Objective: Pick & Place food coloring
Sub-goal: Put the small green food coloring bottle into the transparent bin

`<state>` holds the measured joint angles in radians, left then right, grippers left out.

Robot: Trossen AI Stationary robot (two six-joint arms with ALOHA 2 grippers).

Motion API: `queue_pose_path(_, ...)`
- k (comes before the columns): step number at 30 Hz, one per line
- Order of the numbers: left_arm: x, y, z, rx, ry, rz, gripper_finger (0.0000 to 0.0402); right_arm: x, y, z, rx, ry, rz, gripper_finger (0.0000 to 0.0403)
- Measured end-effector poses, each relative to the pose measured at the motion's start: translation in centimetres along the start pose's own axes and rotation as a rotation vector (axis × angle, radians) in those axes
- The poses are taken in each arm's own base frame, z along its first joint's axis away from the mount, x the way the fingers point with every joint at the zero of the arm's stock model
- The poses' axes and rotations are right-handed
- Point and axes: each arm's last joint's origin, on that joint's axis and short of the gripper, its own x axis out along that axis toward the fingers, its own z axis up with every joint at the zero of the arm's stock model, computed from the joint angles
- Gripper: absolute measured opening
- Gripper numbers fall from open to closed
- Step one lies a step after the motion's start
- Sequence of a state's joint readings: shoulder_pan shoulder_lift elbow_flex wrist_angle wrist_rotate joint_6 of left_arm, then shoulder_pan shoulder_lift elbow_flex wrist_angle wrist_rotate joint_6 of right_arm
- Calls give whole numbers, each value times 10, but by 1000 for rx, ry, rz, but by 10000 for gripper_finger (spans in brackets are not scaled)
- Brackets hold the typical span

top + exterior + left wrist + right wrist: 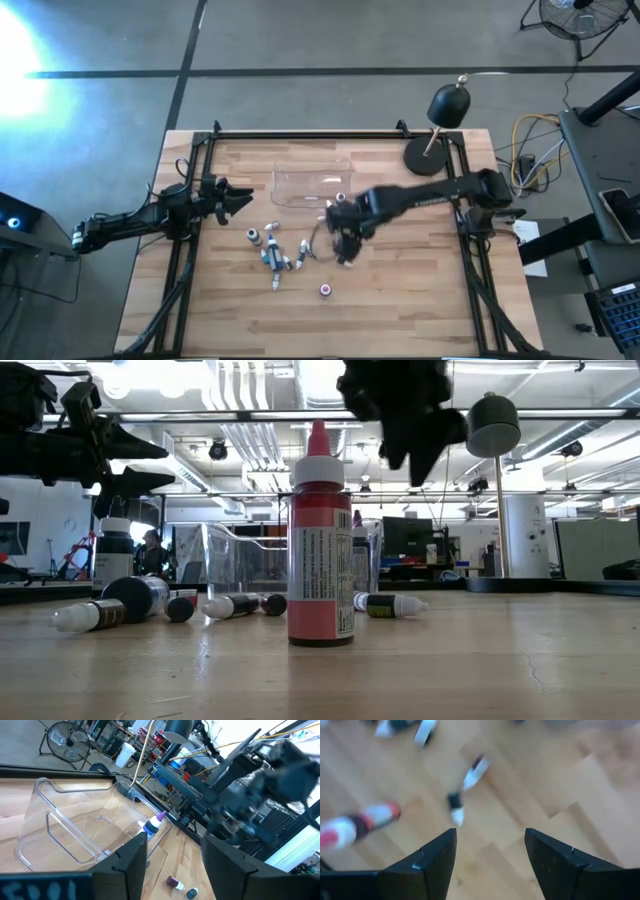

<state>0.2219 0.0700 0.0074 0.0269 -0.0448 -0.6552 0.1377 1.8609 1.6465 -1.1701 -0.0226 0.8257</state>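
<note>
Several tiny food coloring bottles (272, 255) lie on their sides left of the table's middle. A red one (320, 540) with a white cap stands upright nearest the near edge (326, 290). My right gripper (345, 248) hovers open above the table just right of the cluster. Its wrist view (490, 837) looks down on lying bottles (455, 811), with nothing between the fingers. My left gripper (238, 200) is open and raised at the left side, pointing at the clear tray (75, 830). A blue bottle (153, 824) shows by the tray's near right corner.
The clear rectangular tray (312, 185) sits beyond the cluster toward the far edge. A black lamp on a round base (430, 155) stands at the far right corner. Black frame rails (190, 250) run along the table's sides. Bare wood lies to the right and near.
</note>
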Motion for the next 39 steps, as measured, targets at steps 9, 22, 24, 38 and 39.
queue_pose_path(9, 0, 0, 0, 0, 0, 0, 161, 40, 26, -58, -8, 17, -52, 223)
queue_pose_path(22, 0, 0, 0, 0, 0, 0, 161, 88, 35, -61, -196, -163, 180, 224)
queue_pose_path(24, 0, 0, 0, 0, 0, 0, 161, 92, 32, -63, -240, -175, 152, 223)
queue_pose_path(38, 0, 0, 0, 0, 0, 0, 161, 121, 10, -64, -277, -306, 88, 219)
queue_pose_path(39, 0, 0, 0, 0, 0, 0, 161, 123, 9, -64, -274, -306, 88, 219)
